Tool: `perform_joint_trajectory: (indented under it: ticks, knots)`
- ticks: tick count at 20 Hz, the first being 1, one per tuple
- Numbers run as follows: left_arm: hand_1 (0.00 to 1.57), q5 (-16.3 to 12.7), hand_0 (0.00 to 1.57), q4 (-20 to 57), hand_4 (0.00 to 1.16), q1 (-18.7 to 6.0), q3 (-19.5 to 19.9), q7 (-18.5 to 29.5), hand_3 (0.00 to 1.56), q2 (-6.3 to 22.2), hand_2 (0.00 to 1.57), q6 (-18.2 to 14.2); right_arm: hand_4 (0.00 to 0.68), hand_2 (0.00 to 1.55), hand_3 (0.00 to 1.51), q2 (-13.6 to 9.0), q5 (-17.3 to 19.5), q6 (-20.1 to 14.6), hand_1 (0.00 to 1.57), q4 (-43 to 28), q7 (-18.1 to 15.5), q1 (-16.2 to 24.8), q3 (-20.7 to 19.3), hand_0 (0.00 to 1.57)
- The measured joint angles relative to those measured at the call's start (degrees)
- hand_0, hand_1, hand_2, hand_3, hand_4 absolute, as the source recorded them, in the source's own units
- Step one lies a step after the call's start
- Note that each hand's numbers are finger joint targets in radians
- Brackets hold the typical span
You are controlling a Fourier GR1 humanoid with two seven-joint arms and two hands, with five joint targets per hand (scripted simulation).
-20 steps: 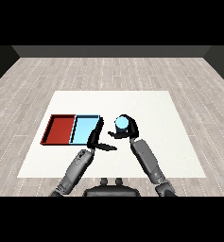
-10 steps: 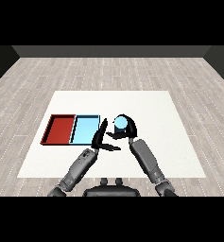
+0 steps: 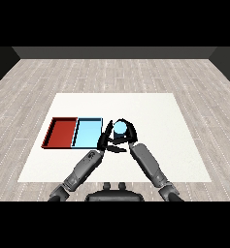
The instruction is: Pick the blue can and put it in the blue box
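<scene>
The right robot hand is curled round the blue can, its black fingers wrapping the can's sides so that only the pale blue top shows clearly. The can sits in that grasp just to the right of the light blue tray, outside the tray's rim; whether its base touches the white counter cannot be told. The left robot hand reaches up between the light blue tray and the can, its fingers straight and pointing forward, holding nothing; its fingertips lie close beside the can and the tray's right edge, though contact with either cannot be made out. The red tray lies against the left side of the light blue one.
</scene>
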State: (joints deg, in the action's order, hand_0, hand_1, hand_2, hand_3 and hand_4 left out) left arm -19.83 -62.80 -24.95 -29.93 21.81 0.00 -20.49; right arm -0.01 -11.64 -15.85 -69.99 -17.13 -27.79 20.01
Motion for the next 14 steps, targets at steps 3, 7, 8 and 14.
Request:
perform_joint_trajectory:
  ticks: [3, 7, 8, 14]
  knots:
    - [0.00, -0.75, 0.00, 0.37, 0.00, -0.81, -0.82, -0.19, 0.00, 0.00, 0.00, -1.30, 0.552, 1.46, 1.37, 0.00, 0.07, 0.03, 1.43, -2.22, 1.19, 0.73, 0.59, 1.43]
    - [0.00, -2.30, 0.00, 2.71, 0.00, -2.41, -2.05, 0.41, 0.00, 0.00, 0.00, -2.07, 0.547, 1.46, 1.38, 0.00, 0.28, 0.99, 1.43, -3.03, 2.35, 0.36, -0.78, 1.43]
    - [0.00, -1.74, 0.00, 2.78, 0.00, -2.36, -1.41, 0.09, 0.00, 0.13, 0.00, -1.40, 0.553, 1.46, 1.38, 0.00, -0.32, 0.39, 1.43, -2.02, 1.26, 0.11, -0.02, 1.43]
    - [0.00, -3.53, 0.00, 3.96, 0.00, -5.01, -2.06, -0.72, 0.00, 0.04, 0.00, -3.09, 0.531, 1.47, 1.38, 0.00, -1.48, -1.06, 1.44, -1.16, 0.60, -0.66, 2.34, 1.44]
